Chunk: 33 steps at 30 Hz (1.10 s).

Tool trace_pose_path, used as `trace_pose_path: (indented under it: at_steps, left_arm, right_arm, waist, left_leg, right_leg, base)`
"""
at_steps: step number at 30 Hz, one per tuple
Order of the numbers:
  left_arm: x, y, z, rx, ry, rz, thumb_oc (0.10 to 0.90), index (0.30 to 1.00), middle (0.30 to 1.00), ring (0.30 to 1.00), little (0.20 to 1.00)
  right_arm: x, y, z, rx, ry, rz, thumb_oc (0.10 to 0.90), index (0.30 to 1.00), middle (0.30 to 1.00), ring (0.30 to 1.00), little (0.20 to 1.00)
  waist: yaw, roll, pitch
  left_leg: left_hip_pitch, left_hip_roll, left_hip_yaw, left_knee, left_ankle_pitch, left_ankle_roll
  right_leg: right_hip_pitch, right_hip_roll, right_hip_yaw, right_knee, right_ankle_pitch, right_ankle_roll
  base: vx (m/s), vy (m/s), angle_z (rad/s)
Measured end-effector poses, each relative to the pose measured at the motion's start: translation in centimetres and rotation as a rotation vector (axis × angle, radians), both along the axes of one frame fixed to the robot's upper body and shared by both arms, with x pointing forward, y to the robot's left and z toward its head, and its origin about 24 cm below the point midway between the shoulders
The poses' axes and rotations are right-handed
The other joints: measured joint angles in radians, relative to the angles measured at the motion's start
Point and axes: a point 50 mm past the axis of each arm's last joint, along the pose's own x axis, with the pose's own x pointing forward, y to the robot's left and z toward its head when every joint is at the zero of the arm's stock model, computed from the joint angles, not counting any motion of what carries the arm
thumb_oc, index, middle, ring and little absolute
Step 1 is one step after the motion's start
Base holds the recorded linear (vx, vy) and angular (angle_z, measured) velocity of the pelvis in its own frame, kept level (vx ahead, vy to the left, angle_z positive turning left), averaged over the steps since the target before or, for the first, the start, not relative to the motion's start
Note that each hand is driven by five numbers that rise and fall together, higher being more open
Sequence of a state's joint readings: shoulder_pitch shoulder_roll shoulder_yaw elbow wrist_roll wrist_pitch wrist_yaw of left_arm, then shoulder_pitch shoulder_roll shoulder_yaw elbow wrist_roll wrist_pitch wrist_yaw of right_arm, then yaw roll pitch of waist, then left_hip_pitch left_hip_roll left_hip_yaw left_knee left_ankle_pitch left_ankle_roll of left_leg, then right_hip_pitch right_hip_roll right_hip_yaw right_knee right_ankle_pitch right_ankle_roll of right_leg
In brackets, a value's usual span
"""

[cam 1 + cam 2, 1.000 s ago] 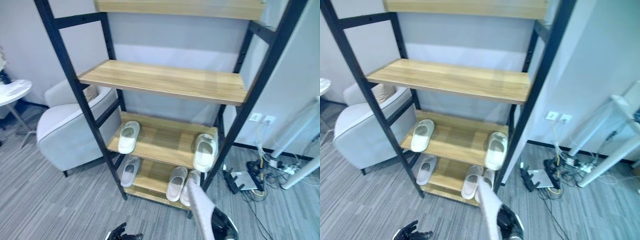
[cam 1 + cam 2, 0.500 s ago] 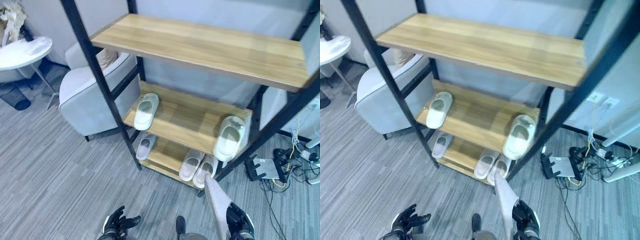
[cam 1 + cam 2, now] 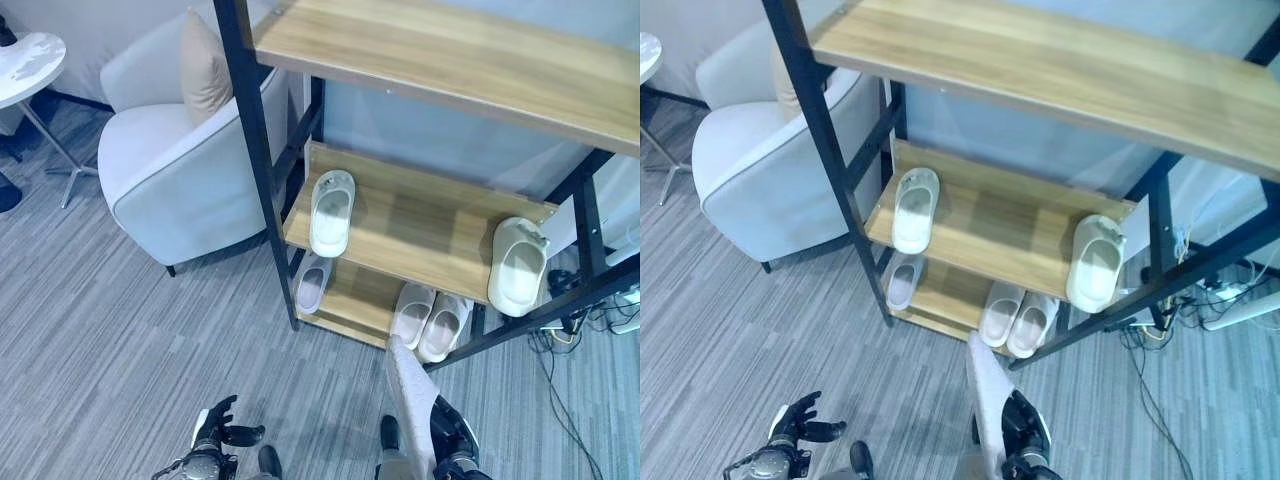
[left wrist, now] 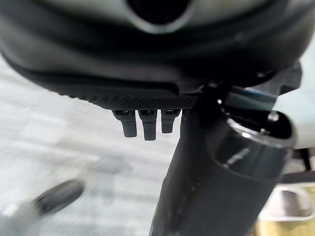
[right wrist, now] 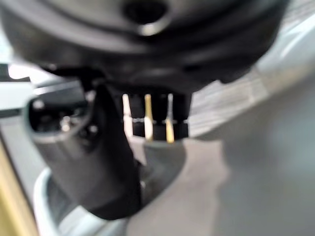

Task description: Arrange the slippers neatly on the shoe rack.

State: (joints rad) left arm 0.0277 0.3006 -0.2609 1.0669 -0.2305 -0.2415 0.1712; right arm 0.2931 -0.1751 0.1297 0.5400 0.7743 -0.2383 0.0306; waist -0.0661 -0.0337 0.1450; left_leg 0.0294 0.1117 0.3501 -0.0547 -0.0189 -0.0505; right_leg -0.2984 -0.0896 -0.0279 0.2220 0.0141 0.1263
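The shoe rack (image 3: pixel 258 150) has a black frame and wooden shelves. On its middle shelf (image 3: pixel 420 225) one white slipper (image 3: pixel 331 210) lies at the left and another (image 3: pixel 517 266) at the right end. The bottom shelf holds a single slipper (image 3: pixel 312 283) and a pair side by side (image 3: pixel 428 318). My right hand (image 3: pixel 452 432) hangs low in front of the rack, shut on a pale grey slipper (image 3: pixel 405 390) that points toward the bottom shelf. That held slipper (image 5: pixel 236 187) lies against the fingers in the right wrist view. My left hand (image 3: pixel 218 428) is low at the left, open and holding nothing.
A light grey armchair (image 3: pixel 170 180) with a beige cushion (image 3: pixel 205 70) stands just left of the rack. A round white side table (image 3: pixel 25 65) is at the far left. Cables (image 3: pixel 600 310) lie on the grey carpet right of the rack.
The camera has tipped down and come closer, so the rack sits higher and larger in view. My right hand still holds the slipper low; the left hand stays open.
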Motion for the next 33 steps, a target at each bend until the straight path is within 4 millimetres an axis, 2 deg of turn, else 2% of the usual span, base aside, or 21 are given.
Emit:
trace_pose_path:
  at_steps: [1,2,3,5,7,8,9,10,11,12,14,15,16,17,19,20,23,25,27,32,33]
  left_arm:
    - [0.1,0.3,0.1,0.007,-0.002,-0.002,0.800,0.900,0.900,0.900,0.900]
    - [0.5,-0.4,0.1,-0.010,-0.016,-0.009,0.800,0.900,0.900,0.900,0.900]
    - [1.1,-1.7,0.3,-0.039,-0.047,-0.044,0.800,0.900,0.900,0.900,0.900]
    - [2.4,-3.5,1.1,-0.057,-0.112,-0.146,0.800,0.900,0.900,0.900,0.900]
    - [3.1,-4.4,1.7,-0.063,-0.157,-0.204,0.800,0.900,0.900,0.900,0.900]
    - [4.0,-4.9,2.5,-0.070,-0.212,-0.235,0.800,0.900,0.900,0.900,0.900]
    - [4.2,-5.0,2.8,-0.075,-0.233,-0.239,0.800,0.900,0.900,0.900,0.900]
    - [4.6,-5.5,3.4,-0.087,-0.270,-0.251,0.800,0.900,0.900,0.900,0.900]
    - [5.0,-6.0,3.9,-0.093,-0.304,-0.275,0.800,0.900,0.900,0.900,0.900]
    - [5.7,-6.0,4.3,-0.073,-0.326,-0.305,0.800,0.900,0.900,0.900,0.900]
    - [6.5,-6.2,4.7,-0.018,-0.332,-0.394,0.800,0.900,0.900,0.900,0.900]
    - [6.6,-6.2,4.7,0.011,-0.325,-0.429,0.800,0.900,0.900,0.900,0.900]
    - [6.6,-6.1,4.7,0.033,-0.321,-0.455,0.800,0.900,0.900,0.900,0.900]
    - [6.4,-6.2,4.6,0.043,-0.314,-0.479,0.800,0.900,0.900,0.900,0.900]
    - [5.6,-6.6,4.2,0.051,-0.295,-0.523,0.800,0.900,0.900,0.900,0.900]
    - [5.2,-6.6,4.1,0.071,-0.280,-0.565,0.800,0.900,0.900,0.900,0.900]
    - [5.6,-5.8,4.4,0.107,-0.284,-0.588,0.800,0.900,0.900,0.900,0.900]
    - [5.8,-5.1,4.6,0.134,-0.283,-0.595,0.800,0.900,0.900,0.900,0.900]
    - [6.0,-4.4,4.8,0.157,-0.284,-0.593,0.800,0.900,0.900,0.900,0.900]
    - [8.0,-4.3,6.5,0.162,-0.373,-0.569,0.800,0.900,0.900,0.900,0.900]
    - [8.0,-4.3,6.5,0.162,-0.373,-0.569,0.800,0.900,0.900,0.900,0.900]
  right_arm:
    - [0.2,-0.3,0.1,-0.010,-0.008,-0.004,0.400,0.300,0.300,0.300,0.300]
    - [0.3,-0.7,0.2,-0.020,-0.010,-0.012,0.400,0.300,0.300,0.300,0.300]
    - [0.0,-1.4,0.3,-0.037,-0.001,-0.028,0.400,0.300,0.300,0.300,0.300]
    - [-0.3,-2.2,0.3,-0.042,0.005,-0.067,0.400,0.300,0.300,0.300,0.300]
    - [-0.4,-2.5,0.3,-0.053,0.007,-0.061,0.400,0.300,0.300,0.300,0.300]
    - [-0.5,-2.5,0.4,-0.059,0.009,-0.049,0.400,0.300,0.300,0.300,0.300]
    - [-0.6,-2.6,0.4,-0.063,0.008,-0.046,0.400,0.300,0.300,0.300,0.300]
    - [-0.6,-3.0,0.5,-0.081,0.011,-0.043,0.400,0.300,0.300,0.300,0.300]
    - [-0.7,-3.6,0.6,-0.106,0.016,-0.045,0.400,0.300,0.300,0.300,0.300]
    - [-0.8,-3.8,0.7,-0.126,0.024,-0.042,0.400,0.300,0.300,0.300,0.300]
    - [-0.9,-4.1,0.6,-0.167,0.042,-0.007,0.400,0.300,0.300,0.300,0.300]
    - [-0.7,-4.1,0.7,-0.192,0.046,0.016,0.400,0.300,0.300,0.300,0.300]
    - [-0.4,-4.0,0.7,-0.200,0.043,0.020,0.400,0.300,0.300,0.300,0.300]
    - [-0.2,-3.9,0.8,-0.209,0.039,0.027,0.400,0.300,0.300,0.300,0.300]
    - [-0.3,-4.4,0.9,-0.237,0.040,0.044,0.400,0.300,0.300,0.300,0.300]
    - [-0.6,-4.5,0.7,-0.241,0.055,0.045,0.400,0.300,0.300,0.300,0.300]
    - [-1.2,-3.4,0.2,-0.222,0.078,0.078,0.400,0.300,0.300,0.300,0.300]
    - [-1.4,-2.4,-0.1,-0.194,0.081,0.087,0.400,0.300,0.300,0.300,0.300]
    - [-0.2,-1.5,0.4,-0.183,0.031,0.105,0.400,0.300,0.300,0.300,0.300]
    - [4.2,-1.2,2.1,-0.256,-0.077,0.164,0.400,0.300,0.300,0.300,0.300]
    - [4.2,-1.2,2.1,-0.256,-0.077,0.164,0.400,0.300,0.300,0.300,0.300]
  waist:
    - [-0.010,0.002,0.000]
    - [-0.011,0.012,-0.001]
    - [-0.012,0.048,0.006]
    - [-0.019,0.068,0.018]
    - [0.000,0.062,0.020]
    - [0.003,0.037,0.025]
    - [0.008,0.034,0.025]
    - [0.007,0.033,0.029]
    - [0.014,0.048,0.023]
    - [0.011,0.047,0.023]
    - [0.032,0.023,0.037]
    - [0.029,0.012,0.049]
    - [0.040,0.012,0.053]
    - [0.052,0.007,0.058]
    - [0.054,0.039,0.053]
    - [0.043,0.048,0.055]
    - [0.025,0.023,0.056]
    - [0.025,0.021,0.059]
    - [0.025,0.028,0.068]
    - [0.038,0.014,0.111]
    - [0.038,0.014,0.111]
  left_leg:
    - [0.002,-0.007,0.000,-0.009,-0.001,-0.002]
    - [0.009,-0.005,-0.003,-0.021,0.001,-0.005]
    - [0.012,0.006,-0.014,-0.020,0.017,-0.028]
    - [0.010,0.012,-0.066,0.038,0.024,-0.031]
    - [-0.006,0.018,-0.088,0.135,0.024,-0.033]
    - [-0.068,0.020,-0.105,0.306,0.024,-0.044]
    - [-0.083,0.024,-0.118,0.358,0.026,-0.051]
    - [-0.128,0.031,-0.165,0.439,-0.014,-0.064]
    - [-0.141,0.021,-0.193,0.379,-0.044,-0.075]
    - [-0.165,0.014,-0.206,0.320,-0.050,-0.065]
    - [-0.181,-0.007,-0.261,0.154,-0.031,-0.075]
    - [-0.215,0.004,-0.318,0.132,-0.011,-0.090]
    - [-0.226,0.009,-0.360,0.131,0.000,-0.099]
    - [-0.227,0.021,-0.376,0.117,0.014,-0.099]
    - [-0.199,0.037,-0.411,0.031,0.035,-0.079]
    - [-0.188,0.031,-0.401,0.019,0.152,-0.057]
    - [-0.163,-0.042,-0.353,-0.034,0.178,-0.014]
    - [-0.144,-0.078,-0.313,-0.034,0.164,0.012]
    - [-0.141,-0.098,-0.272,-0.034,0.150,0.030]
    - [-0.236,-0.104,-0.185,-0.011,0.145,0.043]
    - [-0.236,-0.104,-0.185,-0.011,0.145,0.043]
  right_leg:
    - [-0.026,0.030,-0.035,0.001,-0.021,-0.064]
    - [-0.025,0.034,-0.059,-0.004,-0.018,-0.079]
    - [0.021,0.053,-0.085,-0.051,-0.005,-0.089]
    - [0.082,0.053,-0.102,-0.090,0.001,-0.101]
    - [0.117,0.044,-0.104,-0.095,0.000,-0.103]
    - [0.153,0.022,-0.104,-0.112,-0.010,-0.113]
    - [0.174,0.020,-0.099,-0.127,-0.013,-0.122]
    - [0.201,0.025,-0.092,-0.153,-0.010,-0.149]
    - [0.218,0.046,-0.081,-0.177,-0.007,-0.155]
    - [0.232,0.052,-0.073,-0.196,-0.014,-0.160]
    - [0.251,0.056,-0.050,-0.245,0.003,-0.156]
    - [0.262,0.062,-0.023,-0.260,0.010,-0.138]
    - [0.277,0.065,-0.012,-0.275,0.015,-0.141]
    - [0.285,0.070,0.011,-0.283,0.015,-0.138]
    - [0.299,0.086,0.048,-0.288,0.012,-0.101]
    - [0.305,0.076,0.073,-0.293,-0.004,-0.071]
    - [0.278,-0.004,0.089,-0.270,-0.013,-0.020]
    - [0.276,-0.043,0.095,-0.269,-0.013,-0.012]
    - [0.261,-0.067,0.116,-0.272,-0.004,0.005]
    - [0.123,-0.081,0.137,-0.256,0.032,0.031]
    - [0.123,-0.081,0.137,-0.256,0.032,0.031]
  base:
    - [0.17,0.008,0.00]
    - [0.20,0.002,0.12]
    - [0.18,-0.019,0.27]
    - [0.07,-0.077,0.39]
    - [0.04,-0.080,0.08]
    - [0.05,-0.007,0.00]
    - [0.09,0.028,-0.02]
    - [0.13,0.125,-0.30]
    - [0.15,0.153,-0.32]
    - [0.15,0.156,-0.32]
    - [0.17,0.170,-0.30]
    - [0.13,0.126,-0.45]
    - [0.14,0.142,-0.61]
    - [0.13,0.163,-0.77]
    - [0.11,0.216,-0.84]
    - [0.05,0.165,-0.55]
    - [0.04,0.157,-0.24]
    - [-0.01,0.156,-0.38]
    - [-0.10,0.165,-0.61]
    - [-0.17,0.054,-0.42]
    - [-0.12,-0.037,-0.29]
